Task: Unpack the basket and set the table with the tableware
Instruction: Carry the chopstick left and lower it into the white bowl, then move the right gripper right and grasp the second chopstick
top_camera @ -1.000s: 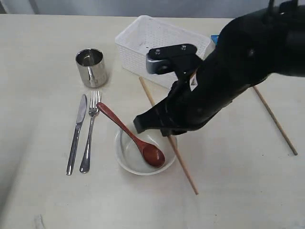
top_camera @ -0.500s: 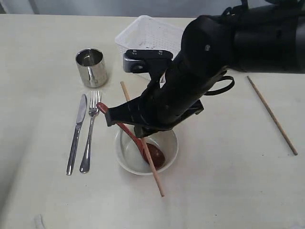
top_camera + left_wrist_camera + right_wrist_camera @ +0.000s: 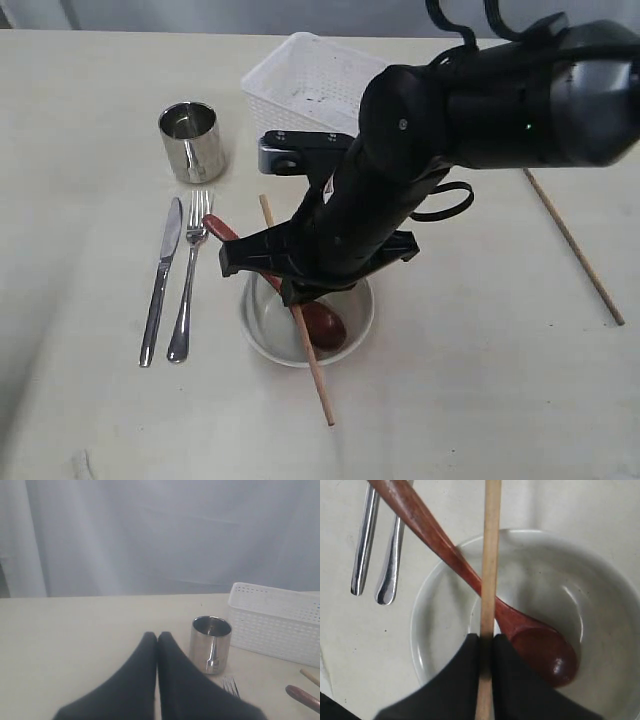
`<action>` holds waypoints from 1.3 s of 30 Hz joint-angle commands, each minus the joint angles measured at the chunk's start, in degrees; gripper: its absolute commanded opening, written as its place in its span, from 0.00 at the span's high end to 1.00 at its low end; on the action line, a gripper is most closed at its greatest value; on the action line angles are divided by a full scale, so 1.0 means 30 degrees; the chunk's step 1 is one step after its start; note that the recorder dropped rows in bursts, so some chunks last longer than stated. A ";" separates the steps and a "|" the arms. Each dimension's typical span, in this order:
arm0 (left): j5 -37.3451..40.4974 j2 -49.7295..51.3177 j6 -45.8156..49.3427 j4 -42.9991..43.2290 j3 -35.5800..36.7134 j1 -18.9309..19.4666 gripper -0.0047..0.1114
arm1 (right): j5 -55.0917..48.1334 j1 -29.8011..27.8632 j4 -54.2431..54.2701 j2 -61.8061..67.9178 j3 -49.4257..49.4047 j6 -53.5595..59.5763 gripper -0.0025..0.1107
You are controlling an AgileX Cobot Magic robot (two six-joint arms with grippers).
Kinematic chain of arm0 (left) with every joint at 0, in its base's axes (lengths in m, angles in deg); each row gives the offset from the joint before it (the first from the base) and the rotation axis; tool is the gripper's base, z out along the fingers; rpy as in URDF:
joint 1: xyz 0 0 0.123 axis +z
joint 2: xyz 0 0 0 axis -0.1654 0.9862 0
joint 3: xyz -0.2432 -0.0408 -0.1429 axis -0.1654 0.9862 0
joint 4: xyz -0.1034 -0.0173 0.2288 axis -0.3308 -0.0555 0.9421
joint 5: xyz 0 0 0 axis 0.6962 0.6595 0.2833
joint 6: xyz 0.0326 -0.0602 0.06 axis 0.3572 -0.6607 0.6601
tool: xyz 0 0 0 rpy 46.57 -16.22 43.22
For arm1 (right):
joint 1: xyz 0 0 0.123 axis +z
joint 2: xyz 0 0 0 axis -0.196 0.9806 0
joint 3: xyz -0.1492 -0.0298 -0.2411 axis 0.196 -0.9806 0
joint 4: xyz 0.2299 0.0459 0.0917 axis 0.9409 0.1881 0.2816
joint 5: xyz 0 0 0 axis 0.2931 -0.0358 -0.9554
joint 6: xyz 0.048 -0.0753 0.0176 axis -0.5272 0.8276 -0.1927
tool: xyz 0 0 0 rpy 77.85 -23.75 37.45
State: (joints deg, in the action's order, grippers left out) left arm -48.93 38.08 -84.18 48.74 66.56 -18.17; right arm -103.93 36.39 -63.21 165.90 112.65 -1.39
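The cream table [image 3: 90, 420], faintly marked, runs back to a pale curtain [image 3: 150, 535] beyond its far edge. The basket [image 3: 310, 75] sits by that far edge, about midway along. The right gripper [image 3: 486, 639] is over the bowl [image 3: 255, 325], nearer the near edge, pinching a chopstick [image 3: 489, 570] that crosses the spoon [image 3: 325, 325] lying in the bowl. The left gripper [image 3: 157, 637] is pressed closed on nothing. The cup [image 3: 192, 142] stands left of the basket. The other chopstick [image 3: 575, 245] lies toward the right edge. The knife [image 3: 160, 280] and fork [image 3: 187, 290] lie side by side toward the left edge.

Right arm [image 3: 480, 100] reaching across, bent downward, right hand [image 3: 486, 639] pinching a chopstick [image 3: 490, 555], left hand [image 3: 157, 637] fingers pressed together
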 commanded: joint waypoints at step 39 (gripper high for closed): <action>-0.0126 -0.0070 0.0022 0.0013 0.0057 -0.0031 0.96 | -0.3220 -0.9531 -1.2307 -0.5368 0.0097 -0.0905 0.98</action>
State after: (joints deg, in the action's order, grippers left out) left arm -48.93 38.08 -84.18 48.77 66.56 -18.17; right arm -118.97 13.76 -101.39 150.20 115.60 -4.81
